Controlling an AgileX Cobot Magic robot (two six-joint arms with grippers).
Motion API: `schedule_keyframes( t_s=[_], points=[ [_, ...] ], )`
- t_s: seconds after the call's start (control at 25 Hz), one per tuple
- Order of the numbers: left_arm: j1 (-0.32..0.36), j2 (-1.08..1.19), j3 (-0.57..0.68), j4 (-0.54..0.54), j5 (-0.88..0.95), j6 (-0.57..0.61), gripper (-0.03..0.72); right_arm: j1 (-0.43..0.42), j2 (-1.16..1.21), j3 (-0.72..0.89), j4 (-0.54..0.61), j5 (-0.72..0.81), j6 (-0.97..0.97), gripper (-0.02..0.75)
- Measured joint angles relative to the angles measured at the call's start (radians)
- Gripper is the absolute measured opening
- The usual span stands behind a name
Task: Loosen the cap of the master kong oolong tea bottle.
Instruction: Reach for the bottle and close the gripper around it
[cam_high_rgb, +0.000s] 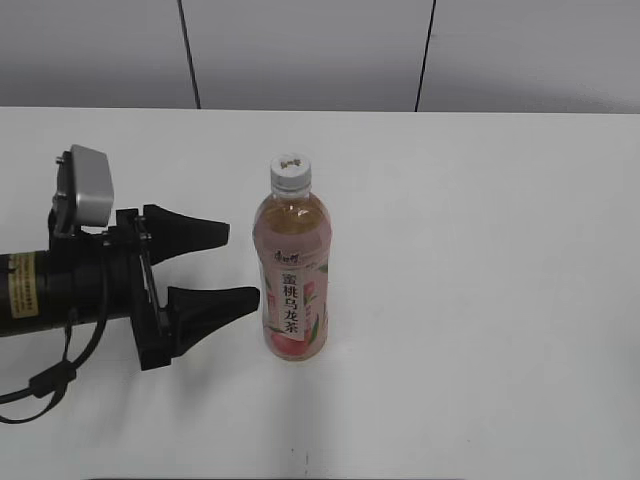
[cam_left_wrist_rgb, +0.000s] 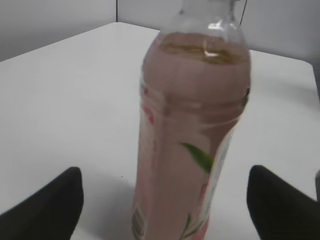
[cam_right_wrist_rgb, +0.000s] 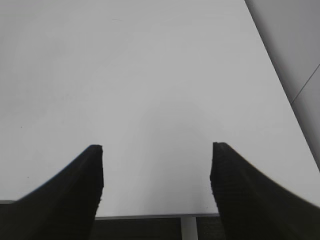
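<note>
The master kong oolong tea bottle (cam_high_rgb: 292, 280) stands upright on the white table, filled with pinkish-amber tea, with its pink-and-white label facing me. Its white ribbed cap (cam_high_rgb: 291, 172) is on top. My left gripper (cam_high_rgb: 243, 263) is open, its black fingertips just left of the bottle and not touching it. In the left wrist view the bottle (cam_left_wrist_rgb: 192, 130) fills the middle between the two open fingers (cam_left_wrist_rgb: 165, 200); the cap is cut off at the top edge. My right gripper (cam_right_wrist_rgb: 156, 165) is open and empty over bare table; it is out of the exterior view.
The white table (cam_high_rgb: 480, 250) stretches round the bottle, with a grey panelled wall behind. In the right wrist view the table's near edge (cam_right_wrist_rgb: 150, 216) and right edge show, with a dark gap below.
</note>
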Motion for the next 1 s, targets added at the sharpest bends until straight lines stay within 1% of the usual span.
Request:
schedule_keyframes(
  t_s=[0.2,0.4,0.52,0.64,0.8,1.0],
  points=[
    [-0.062,0.000,0.000,-0.077,-0.002,0.000,0.595,0.000,0.000,0.000,0.000,0.000,0.000,0.511],
    [-0.125,0.002,-0.004,-0.184,-0.002,-0.003,0.592,0.000,0.000,0.000,0.000,0.000,0.000,0.511],
    [-0.166,0.006,-0.030,-0.199,-0.002,-0.003,0.591,0.000,0.000,0.000,0.000,0.000,0.000,0.511],
    [-0.193,0.009,-0.053,-0.210,-0.002,-0.003,0.591,0.000,0.000,0.000,0.000,0.000,0.000,0.511],
    [-0.207,0.009,-0.071,-0.227,-0.002,-0.003,0.590,0.000,0.000,0.000,0.000,0.000,0.000,0.511],
    [-0.207,0.011,-0.088,-0.239,-0.002,-0.003,0.587,0.000,0.000,0.000,0.000,0.000,0.000,0.511]
  ],
)
